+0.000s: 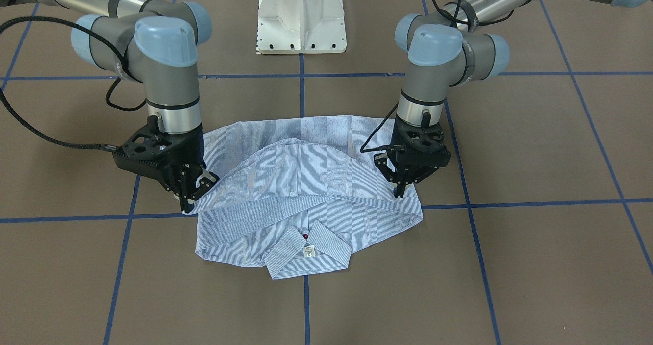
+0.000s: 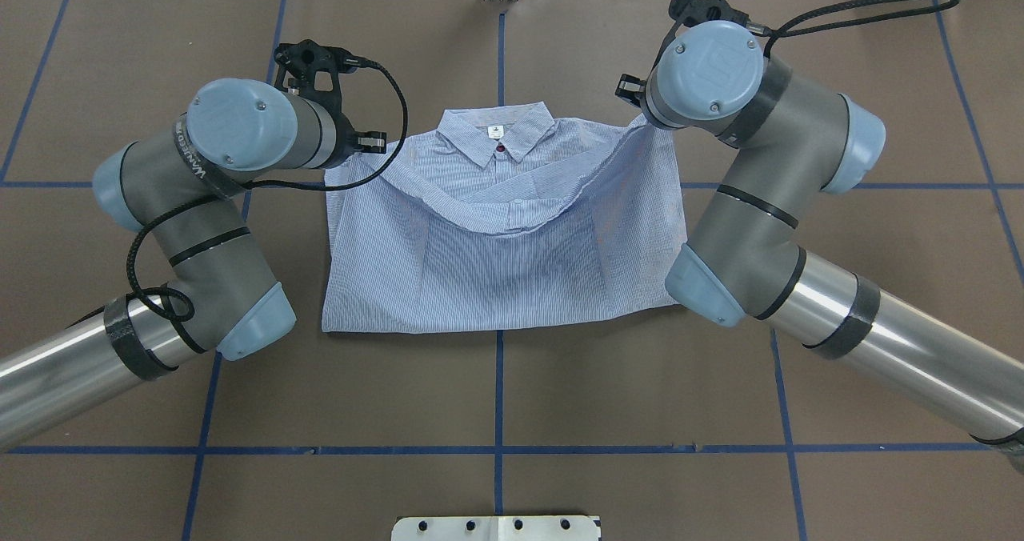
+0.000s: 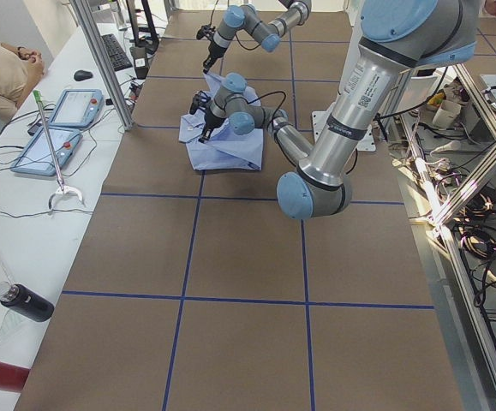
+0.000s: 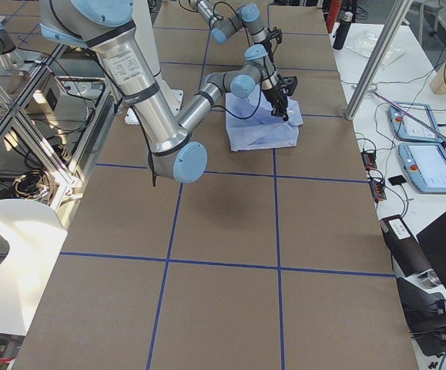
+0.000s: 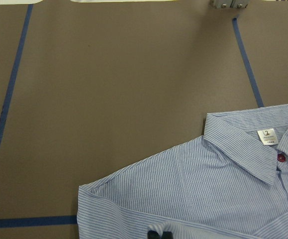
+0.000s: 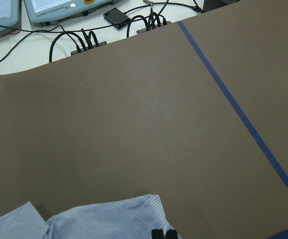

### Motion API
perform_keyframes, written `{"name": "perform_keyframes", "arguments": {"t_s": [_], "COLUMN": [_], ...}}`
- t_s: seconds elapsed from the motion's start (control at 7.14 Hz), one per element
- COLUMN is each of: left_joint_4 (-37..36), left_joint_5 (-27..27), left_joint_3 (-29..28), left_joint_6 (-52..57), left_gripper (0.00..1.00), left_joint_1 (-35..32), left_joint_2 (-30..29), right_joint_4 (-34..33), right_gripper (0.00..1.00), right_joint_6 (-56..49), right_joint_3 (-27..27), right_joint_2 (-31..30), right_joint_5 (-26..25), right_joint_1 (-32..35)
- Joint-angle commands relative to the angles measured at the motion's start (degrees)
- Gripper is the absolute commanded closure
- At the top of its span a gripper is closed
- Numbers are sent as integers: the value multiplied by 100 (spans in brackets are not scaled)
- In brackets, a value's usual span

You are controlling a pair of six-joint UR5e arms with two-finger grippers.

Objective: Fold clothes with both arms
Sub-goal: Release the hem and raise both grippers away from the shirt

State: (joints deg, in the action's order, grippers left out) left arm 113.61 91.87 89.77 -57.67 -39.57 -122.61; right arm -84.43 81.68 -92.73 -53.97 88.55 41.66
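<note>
Striped shirt lay flat mid-counter, collar on side away from robot. Hem was folded up over body and sagged in arc between arms. Left gripper pinched one hem corner, fingers narrow on cloth. Right gripper pinched opposite corner likewise.

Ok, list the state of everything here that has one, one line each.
shirt, partly folded, lower part doubled over toward the collar, fold edge sagging back in the middle
collar, lying flat on the table, not covered
left gripper, shut on one end of the shirt's folded-over edge
right gripper, shut on the other end of that edge
</note>
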Motion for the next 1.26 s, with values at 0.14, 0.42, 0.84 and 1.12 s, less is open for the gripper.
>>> {"name": "perform_keyframes", "arguments": {"t_s": [0.14, 0.42, 0.84, 1.12], "left_joint_4": [801, 916, 961, 1345], "left_joint_5": [42, 51, 68, 190], "left_joint_3": [-775, -908, -926, -917], "left_joint_6": [626, 678, 678, 1106], "left_gripper": [100, 100, 100, 0], "left_joint_1": [-227, -227, -227, -314], "left_joint_2": [-18, -18, -18, 0], "right_joint_4": [437, 611, 638, 648], "right_gripper": [100, 100, 100, 0], "right_joint_6": [-529, -810, -847, -1100], "right_joint_3": [598, 616, 651, 651], "right_joint_2": [36, -104, -105, -53], "right_joint_5": [372, 583, 620, 628], "right_joint_1": [245, 385, 378, 360]}}
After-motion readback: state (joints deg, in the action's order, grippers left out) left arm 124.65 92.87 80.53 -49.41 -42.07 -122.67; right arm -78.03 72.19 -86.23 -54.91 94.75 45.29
